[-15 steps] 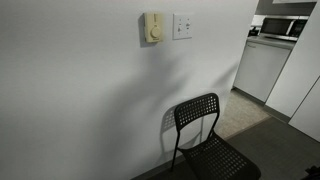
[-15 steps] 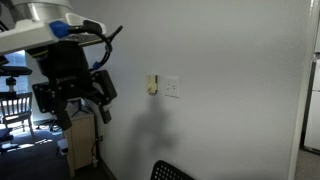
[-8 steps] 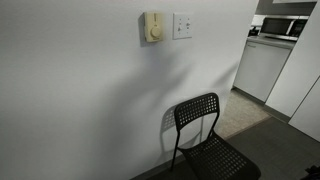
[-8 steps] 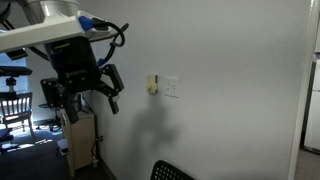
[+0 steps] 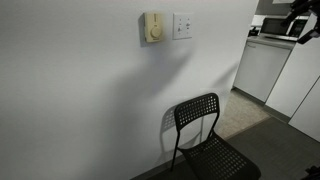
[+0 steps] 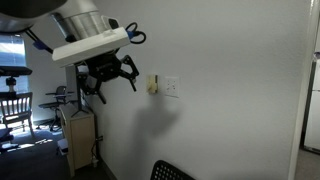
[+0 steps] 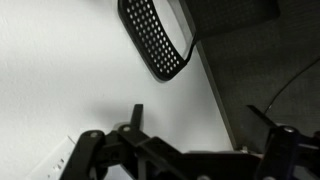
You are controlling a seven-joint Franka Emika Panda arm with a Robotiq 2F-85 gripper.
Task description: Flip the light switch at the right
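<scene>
At left in an exterior view, held off the wall: pincer (image 6: 106, 78), spread wide and gripping nothing (borne out at the wrist, with dark fingers (image 7: 88, 152) far apart along the bottom edge). Next along the wall, at about the same height: beige box (image 6: 151, 84) with a round dial, not the target. Just beside it on the right, parted from it by a thin strip of wall: light switch (image 6: 172, 88), small, white, square, flat against the wall. Lower right, cut off by the frame: black chair (image 6: 175, 170), well clear of the reach.

Judged from this angle: switch lying to the right of the pincer and beyond the beige box, bare wall between pincer and box. Likely called for: a sideways pass over the box, then a press in toward the wall. No long axis to speak of on a square plate; rocker outlines too faint to tell apart here.
</scene>
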